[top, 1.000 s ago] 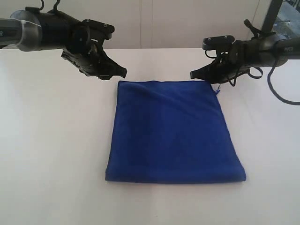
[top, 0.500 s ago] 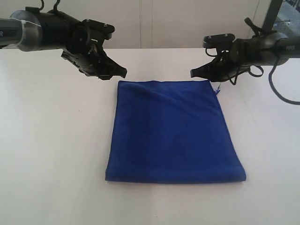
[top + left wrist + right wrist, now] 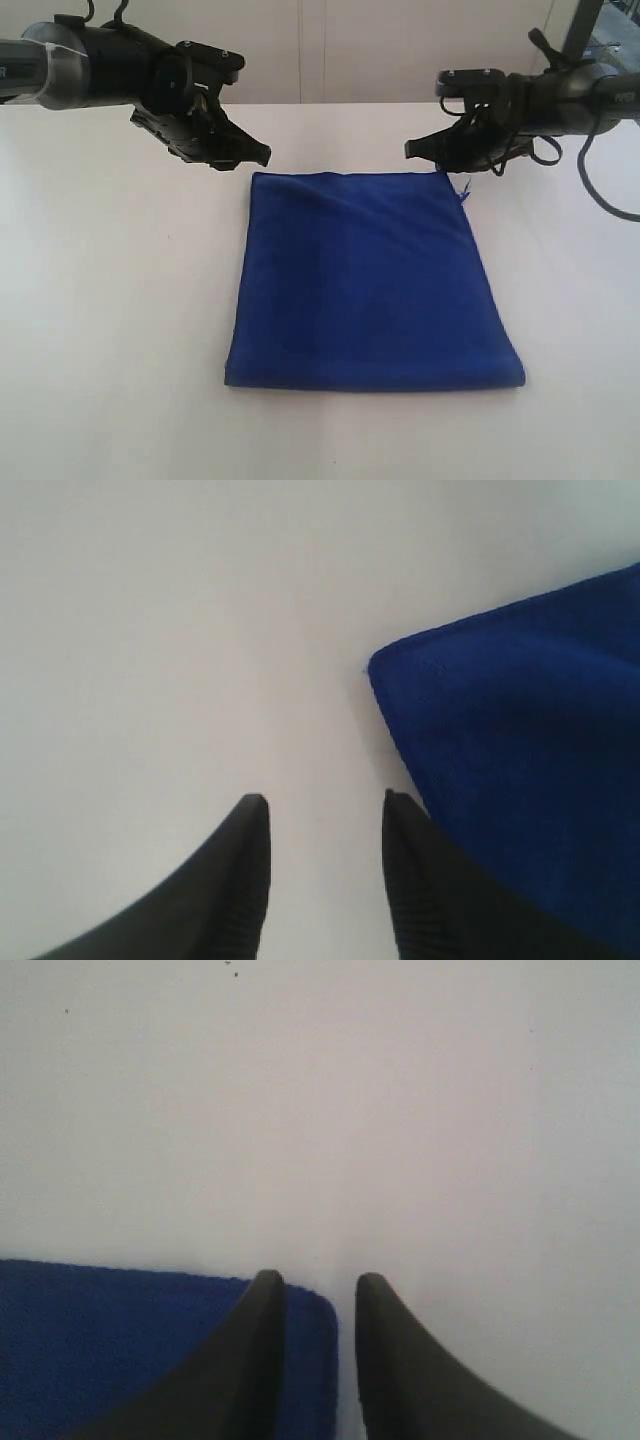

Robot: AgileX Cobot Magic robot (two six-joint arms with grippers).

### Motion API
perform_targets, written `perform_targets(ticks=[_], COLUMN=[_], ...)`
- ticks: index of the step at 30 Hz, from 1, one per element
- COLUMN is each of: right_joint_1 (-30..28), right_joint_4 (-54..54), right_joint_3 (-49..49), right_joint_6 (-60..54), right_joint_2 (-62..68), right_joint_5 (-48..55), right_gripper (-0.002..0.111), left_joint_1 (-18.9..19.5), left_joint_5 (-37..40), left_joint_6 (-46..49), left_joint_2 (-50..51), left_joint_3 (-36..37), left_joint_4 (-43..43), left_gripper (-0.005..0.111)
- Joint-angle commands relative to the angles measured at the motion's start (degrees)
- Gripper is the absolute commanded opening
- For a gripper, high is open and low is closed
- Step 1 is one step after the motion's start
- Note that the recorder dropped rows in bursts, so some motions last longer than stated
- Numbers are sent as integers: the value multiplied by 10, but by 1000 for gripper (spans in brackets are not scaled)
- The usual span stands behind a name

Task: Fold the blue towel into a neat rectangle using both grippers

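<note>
The deep royal-blue terry towel lies flat on the white tabletop, spread as 1 tidy, nearly square rectangle with straight edges and squared corners. A soft diagonal crease runs in from its far left corner, and a thin loose thread hangs off its far right corner.

Judging by this shape, the folding looks not yet begun. Neither claw holds any cloth, and nothing is lifted or bunched. Whether a halving is wanted cannot be told from the layout. If so, both far corners would need to be grasped afresh.

The black left gripper hovers just beside the towel's far left corner. Its 2 fingers are parted, with bare table between them, gripping nothing. The black right gripper hovers at the towel's far right corner. 1 finger is over the blue edge and the other is over the table. A clear gap shows between them, so it too is released.

Count: 1 towel, 2 grippers with 2 fingers each, 1 table.
</note>
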Motion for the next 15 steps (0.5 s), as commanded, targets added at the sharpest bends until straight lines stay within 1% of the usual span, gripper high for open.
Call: perform_targets(ticks=[1, 9, 12, 15], right_joint_1=[-4, -4, -4, -4], right_joint_4=[13, 15, 15, 15], right_joint_3=[-1, -1, -1, -1], right_joint_6=[-2, -2, -2, -2], right_joint_2=[-2, 20, 23, 22], right_joint_5=[-6, -13, -14, -18], right_gripper=[26, 24, 16, 0], left_joint_1=[2, 2, 2, 2], left_joint_5=[5, 5, 5, 5], left_joint_6=[-1, -1, -1, -1], left_joint_2=[0, 0, 0, 0], left_joint_3=[-2, -2, -2, -2], left_joint_4=[-5, -5, -5, -5], left_gripper=[43, 43, 43, 43])
